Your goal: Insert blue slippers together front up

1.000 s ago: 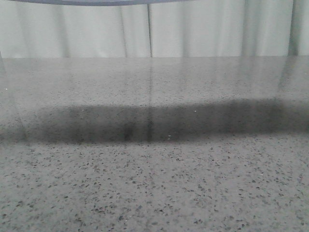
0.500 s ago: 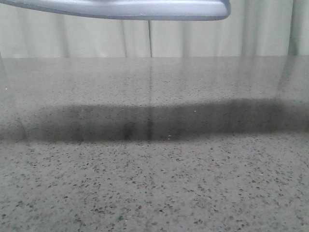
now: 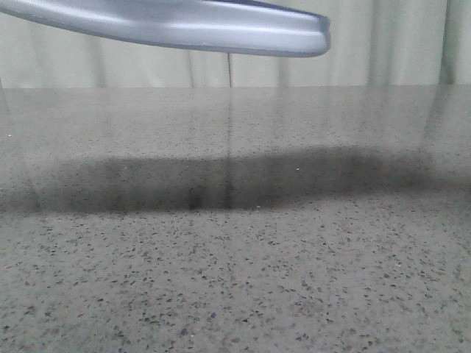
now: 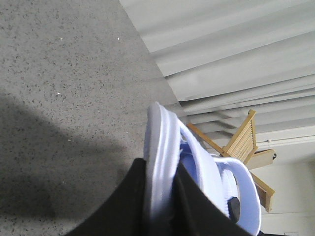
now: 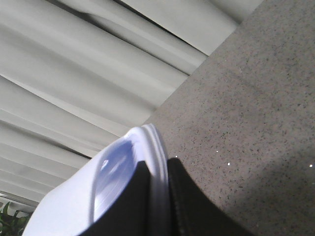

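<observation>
Left gripper (image 4: pixel 160 196): black fingers clamped on the edge of a pale blue-white moulded foam slipper (image 4: pixel 162 147), strap visible beyond. Held in the air above the grey speckled stone table (image 3: pixel 235 279); front view shows its underside (image 3: pixel 184 26) at top. Right gripper (image 5: pixel 160 206): clenched on a pale blue-white slipper edge (image 5: pixel 152 147).

Blue slippers (image 3: pixel 184 26): pale blue-white foam, airborne above the table. Front view shows one sole along the top edge, upper left to centre, nearly level, its right end dipping slightly. Left wrist view: edge-on slipper (image 4: pixel 160 162), ribbed footbed and wide strap visible. Right wrist view: slipper (image 5: pixel 118 172) edge-on, rim layered.
</observation>
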`<action>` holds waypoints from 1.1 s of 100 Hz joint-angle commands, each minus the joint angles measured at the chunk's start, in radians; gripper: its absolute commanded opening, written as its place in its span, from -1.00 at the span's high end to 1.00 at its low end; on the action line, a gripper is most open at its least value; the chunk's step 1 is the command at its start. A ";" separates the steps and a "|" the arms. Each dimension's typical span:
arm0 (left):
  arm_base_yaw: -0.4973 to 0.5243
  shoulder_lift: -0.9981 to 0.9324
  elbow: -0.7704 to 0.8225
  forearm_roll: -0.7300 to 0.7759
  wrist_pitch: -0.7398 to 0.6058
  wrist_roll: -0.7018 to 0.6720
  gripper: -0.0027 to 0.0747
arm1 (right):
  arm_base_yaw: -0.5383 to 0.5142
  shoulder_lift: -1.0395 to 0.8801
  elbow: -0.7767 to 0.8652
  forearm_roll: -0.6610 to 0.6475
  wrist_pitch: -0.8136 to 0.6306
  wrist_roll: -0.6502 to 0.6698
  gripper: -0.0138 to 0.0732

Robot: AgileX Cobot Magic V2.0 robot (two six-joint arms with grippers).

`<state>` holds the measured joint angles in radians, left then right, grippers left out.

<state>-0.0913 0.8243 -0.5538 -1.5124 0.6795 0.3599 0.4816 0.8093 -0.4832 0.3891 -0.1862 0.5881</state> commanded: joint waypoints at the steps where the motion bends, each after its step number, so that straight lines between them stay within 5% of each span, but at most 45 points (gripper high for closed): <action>1: -0.006 -0.007 -0.037 -0.102 0.055 0.000 0.89 | 0.027 0.019 -0.038 -0.018 -0.085 0.009 0.93; 79: -0.008 0.023 -0.037 -0.177 0.156 0.000 0.89 | 0.084 0.081 -0.038 -0.036 -0.144 0.027 0.93; 110: -0.098 0.102 -0.037 -0.255 0.239 0.050 0.89 | 0.151 0.166 -0.038 -0.036 -0.190 0.042 0.93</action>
<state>-0.1430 0.9119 -0.5538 -1.6459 0.7176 0.3882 0.5841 0.9557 -0.4867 0.4043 -0.2966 0.6258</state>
